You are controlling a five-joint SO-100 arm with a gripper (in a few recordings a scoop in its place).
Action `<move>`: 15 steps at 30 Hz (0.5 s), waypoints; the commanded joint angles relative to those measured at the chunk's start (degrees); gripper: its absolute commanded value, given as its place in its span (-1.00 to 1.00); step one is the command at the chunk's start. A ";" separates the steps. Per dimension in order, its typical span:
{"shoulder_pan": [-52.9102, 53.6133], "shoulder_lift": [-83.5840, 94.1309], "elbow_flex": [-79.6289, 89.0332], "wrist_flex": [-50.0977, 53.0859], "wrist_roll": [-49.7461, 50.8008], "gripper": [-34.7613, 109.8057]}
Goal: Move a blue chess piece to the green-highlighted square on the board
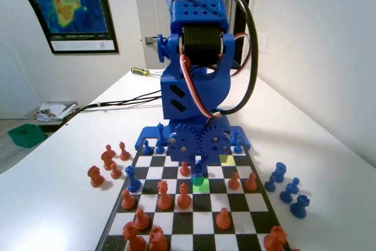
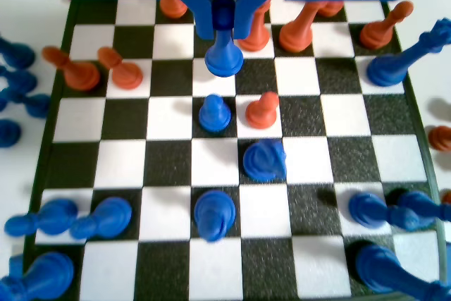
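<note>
arm: blue arm (image 1: 197, 57) stands at the board's far end in the fixed view, folded forward and down over the board, gear housing low above the squares.
gripper: gripper (image 2: 223, 22) hangs from the top edge of the wrist view, jaws pointing down, pressed against the head of the pawn from both sides.
pawn: blue pawn (image 2: 224, 51) is pinched between the jaws; its flared base shows below the fingertips, over a white square. in the fixed view it (image 1: 198, 178) sits under the gears, at the green square.
green square: green square (image 1: 201, 183) lies near the board's middle in the fixed view, just in front of the arm; whether the pawn's base touches it, cannot tell.
yellow square: yellow square (image 1: 227, 159) lies two rows farther and two files right of the green one in the fixed view.
board: board (image 1: 258, 201) carries orange pieces on the near rows in the fixed view, blue ones nearer the arm.
off-board: orange pieces (image 1: 108, 163) stand left of the board, blue pieces (image 1: 288, 189) right of it, fixed view.
</note>
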 commanded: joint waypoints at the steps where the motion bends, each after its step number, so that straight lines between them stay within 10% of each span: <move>1: -0.35 1.23 -0.79 -1.23 -0.53 -0.51; 15: -1.67 1.23 3.60 -5.36 -1.23 -0.51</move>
